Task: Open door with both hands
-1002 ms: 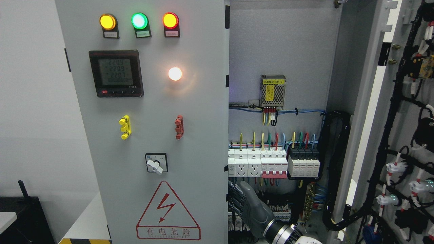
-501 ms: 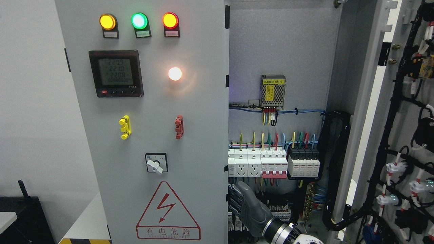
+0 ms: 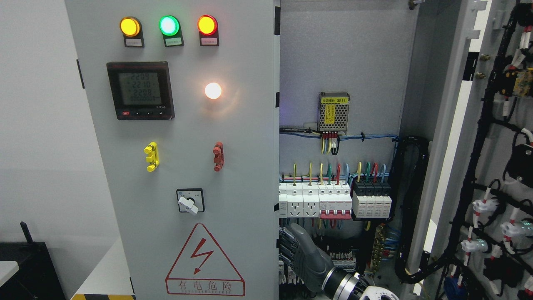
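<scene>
I see the left cabinet door (image 3: 183,166) closed, filling the left half of the head view. On its face, from the top down, sit 3 indicator lamps (image 3: 168,26) in amber, green and red, a digital meter (image 3: 140,90) with a lit white lamp (image 3: 213,91) to its right, a yellow handle (image 3: 151,156) and a red handle (image 3: 218,156), a rotary switch (image 3: 190,201), and a red warning triangle (image 3: 204,260) at the bottom.

To the right of this door the cabinet interior is exposed. A small power supply (image 3: 334,112) is mounted on the back panel, and below it runs a row of breakers (image 3: 335,201) with coloured wires entering from above. The right cabinet door (image 3: 495,146) stands swung open at the far right, its inner side carrying black cable looms and white connectors.

My right hand (image 3: 297,250) enters from the lower right and sits just beside the free right edge of the left cabinet door, below the row of breakers. Its fingers (image 3: 286,246) are extended toward that edge; I cannot tell whether they actually grip it.

My left hand is out of view.
</scene>
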You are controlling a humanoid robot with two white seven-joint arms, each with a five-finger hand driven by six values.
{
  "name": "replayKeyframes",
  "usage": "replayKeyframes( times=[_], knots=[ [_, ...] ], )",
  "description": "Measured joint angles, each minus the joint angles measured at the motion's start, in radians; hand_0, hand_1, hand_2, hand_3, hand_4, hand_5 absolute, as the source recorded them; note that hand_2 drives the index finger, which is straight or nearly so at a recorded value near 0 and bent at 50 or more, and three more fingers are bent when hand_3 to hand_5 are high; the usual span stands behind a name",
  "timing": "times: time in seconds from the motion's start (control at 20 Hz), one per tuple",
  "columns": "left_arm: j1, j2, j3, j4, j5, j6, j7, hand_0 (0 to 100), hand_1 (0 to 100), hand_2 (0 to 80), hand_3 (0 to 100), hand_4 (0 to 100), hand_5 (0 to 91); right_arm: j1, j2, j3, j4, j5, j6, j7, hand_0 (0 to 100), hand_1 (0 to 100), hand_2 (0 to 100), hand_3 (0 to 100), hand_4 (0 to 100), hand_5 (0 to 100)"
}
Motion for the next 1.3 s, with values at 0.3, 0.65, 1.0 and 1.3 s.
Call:
replayKeyframes(
  times=[0.3, 0.65, 1.0, 1.3],
  knots=[
    [0.0, 0.0, 0.0, 0.0, 0.0, 0.0, 0.0, 0, 0, 0.0, 0, 3, 0.0, -0.002, 0.0, -0.001, 0.003, -0.007, 0.0, 0.003, 11, 0, 0, 0, 0, 0],
    [0.0, 0.0, 0.0, 0.0, 0.0, 0.0, 0.0, 0, 0, 0.0, 0, 3, 0.0, 0.005, 0.001, 0.0, 0.001, -0.038, 0.0, 0.029, 11, 0, 0, 0, 0, 0],
    [0.0, 0.0, 0.0, 0.0, 0.0, 0.0, 0.0, 0, 0, 0.0, 0, 3, 0.0, 0.033, 0.003, 0.006, -0.02, -0.073, -0.003, 0.068, 11, 0, 0, 0, 0, 0],
    [0.0, 0.0, 0.0, 0.0, 0.0, 0.0, 0.0, 0, 0, 0.0, 0, 3, 0.0, 0.051, 0.005, 0.018, -0.045, -0.095, -0.003, 0.073, 11, 0, 0, 0, 0, 0]
  ],
)
